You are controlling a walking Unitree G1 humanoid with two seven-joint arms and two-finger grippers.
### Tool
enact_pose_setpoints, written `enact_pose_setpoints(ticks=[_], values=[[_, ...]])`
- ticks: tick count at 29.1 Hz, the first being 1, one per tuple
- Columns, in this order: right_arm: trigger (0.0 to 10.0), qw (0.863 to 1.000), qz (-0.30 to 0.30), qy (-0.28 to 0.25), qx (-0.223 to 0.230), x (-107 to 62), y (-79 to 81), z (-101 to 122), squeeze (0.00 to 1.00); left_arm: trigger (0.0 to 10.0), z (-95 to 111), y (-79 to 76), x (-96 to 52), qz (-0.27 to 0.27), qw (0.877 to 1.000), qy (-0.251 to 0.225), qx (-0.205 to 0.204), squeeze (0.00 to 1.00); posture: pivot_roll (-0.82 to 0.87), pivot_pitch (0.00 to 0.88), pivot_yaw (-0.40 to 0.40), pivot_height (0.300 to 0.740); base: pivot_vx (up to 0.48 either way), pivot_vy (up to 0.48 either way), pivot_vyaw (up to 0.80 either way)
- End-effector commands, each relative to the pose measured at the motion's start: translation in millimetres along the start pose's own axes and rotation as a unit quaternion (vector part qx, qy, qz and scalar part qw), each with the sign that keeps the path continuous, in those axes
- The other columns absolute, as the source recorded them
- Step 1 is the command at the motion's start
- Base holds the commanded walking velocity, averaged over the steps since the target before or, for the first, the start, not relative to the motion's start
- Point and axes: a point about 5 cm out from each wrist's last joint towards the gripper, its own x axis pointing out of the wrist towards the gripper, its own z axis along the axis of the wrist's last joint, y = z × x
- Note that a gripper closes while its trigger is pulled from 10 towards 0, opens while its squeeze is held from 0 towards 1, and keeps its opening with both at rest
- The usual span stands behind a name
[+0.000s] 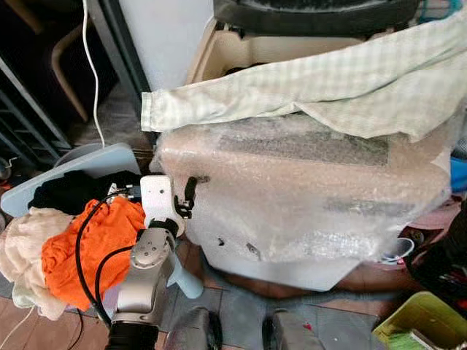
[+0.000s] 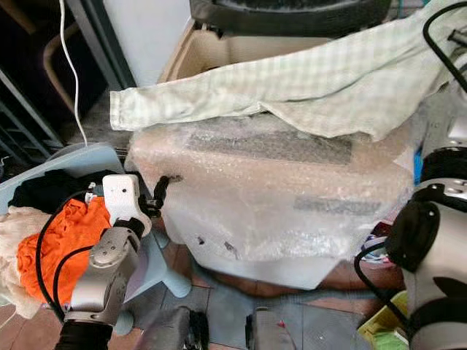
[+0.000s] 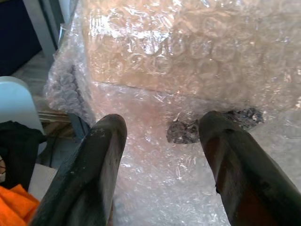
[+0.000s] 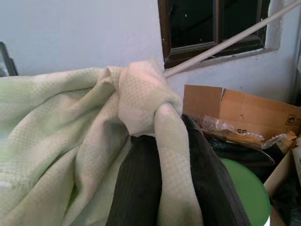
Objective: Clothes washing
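Observation:
A pale green checked cloth (image 1: 314,80) lies draped across the open top of a washing machine (image 1: 306,197) wrapped in bubble wrap. In the right wrist view my right gripper (image 4: 164,141) is shut on a bunched fold of this cloth (image 4: 146,99), held up at the machine's right side. My left gripper (image 1: 188,195) stands open and empty against the machine's front left corner, its fingers (image 3: 99,160) close to the bubble wrap (image 3: 188,56). To the left, a pile of laundry holds an orange garment (image 1: 95,248), a black one (image 1: 69,189) and a cream one (image 1: 22,244).
The pile rests on a light blue plastic piece (image 1: 95,157). A white cable (image 1: 91,73) hangs down the dark frame at the back left. A yellow-green bin (image 1: 423,313) sits on the floor at the front right. Cardboard (image 4: 235,113) lies beyond the cloth.

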Motion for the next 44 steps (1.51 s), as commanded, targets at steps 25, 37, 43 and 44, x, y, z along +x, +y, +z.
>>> enact_pose_setpoints(ticks=[25,37,43,44], values=[[10.0,0.897,0.428,-0.099,-0.042,-69.8,145.7,2.7,1.0,10.0,-1.1,7.5,-3.0,0.029,1.0,0.006,0.006,0.0,-0.03,0.129,0.035,0.74,0.0,0.0,0.0],[10.0,0.936,0.294,-0.109,-0.161,-45.9,78.6,-7.5,1.0,10.0,-2.8,6.0,-2.2,0.025,1.0,0.012,0.009,0.0,-0.04,0.136,0.045,0.74,0.0,0.0,0.0],[10.0,0.881,0.462,-0.082,-0.063,-82.0,101.4,-13.1,1.0,10.0,-2.3,6.3,-0.7,0.024,1.0,0.012,0.013,0.0,-0.04,0.131,0.05,0.74,0.0,0.0,0.0],[10.0,0.878,0.467,-0.082,-0.061,-83.8,102.2,-13.3,1.0,10.0,-2.3,6.3,-0.7,0.024,1.0,0.012,0.013,0.0,-0.04,0.131,0.05,0.74,0.0,0.0,0.0]])
